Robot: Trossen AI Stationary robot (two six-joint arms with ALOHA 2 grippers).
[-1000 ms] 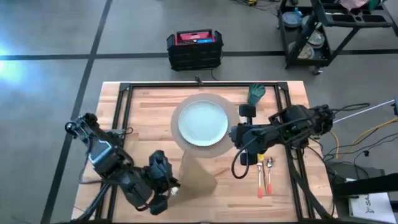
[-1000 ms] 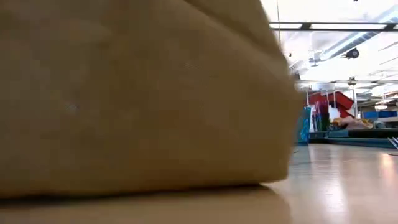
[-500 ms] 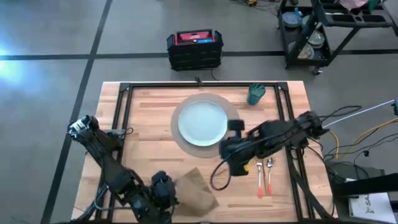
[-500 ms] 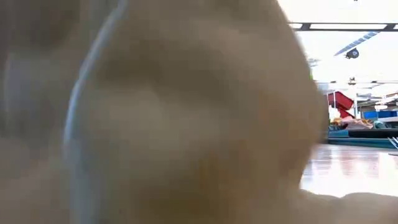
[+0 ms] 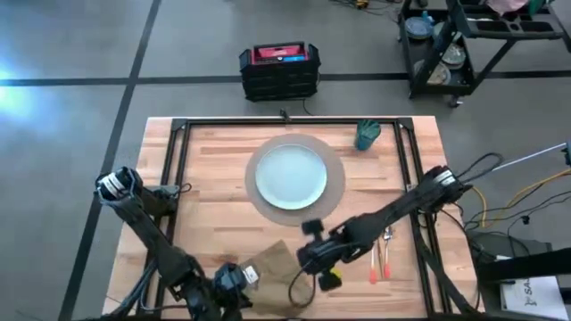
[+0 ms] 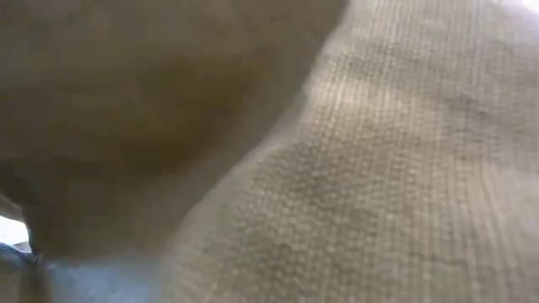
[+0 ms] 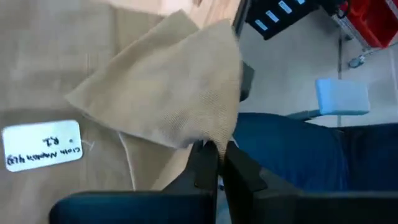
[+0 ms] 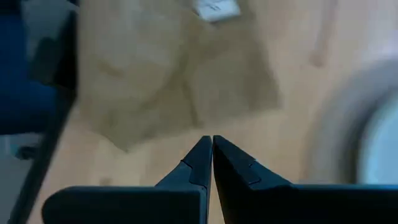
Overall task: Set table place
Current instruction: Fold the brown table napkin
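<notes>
The brown napkin (image 5: pixel 273 265) lies rumpled at the table's near edge and fills the low view (image 6: pixel 354 168). My left gripper (image 5: pixel 237 282) is shut on it at its left side. My right gripper (image 5: pixel 310 259) is shut and stands just right of the napkin, its tips (image 8: pixel 210 144) over bare wood short of the cloth's edge (image 8: pixel 127 146). The pale plate (image 5: pixel 290 175) rests on the round tan mat (image 5: pixel 336 183) at the table's middle. The teal cup (image 5: pixel 367 134) stands at the far right. The orange-handled fork and spoon (image 5: pixel 380 257) lie at the right. My left gripper pinches a raised point of the napkin (image 7: pixel 216 132) between its two fingers (image 7: pixel 205 163). The held flap is folded up and over the flat part of the cloth, which lies on the table with its white label (image 7: pixel 42 144) showing.
A black rail frame (image 5: pixel 178 169) runs around the tabletop. Beyond the far edge a black and red box (image 5: pixel 278 69) stands on the floor, and a black cart (image 5: pixel 473 40) stands at the back right. Bare wood (image 5: pixel 219 209) lies left of the mat.
My left gripper has drawn back toward the table's near edge, pulling the napkin with it; the cloth, stretched out long toward the mat a second ago, is now bunched at the near edge. My right gripper has swept from beside the plate toward the near left, up to the napkin.
</notes>
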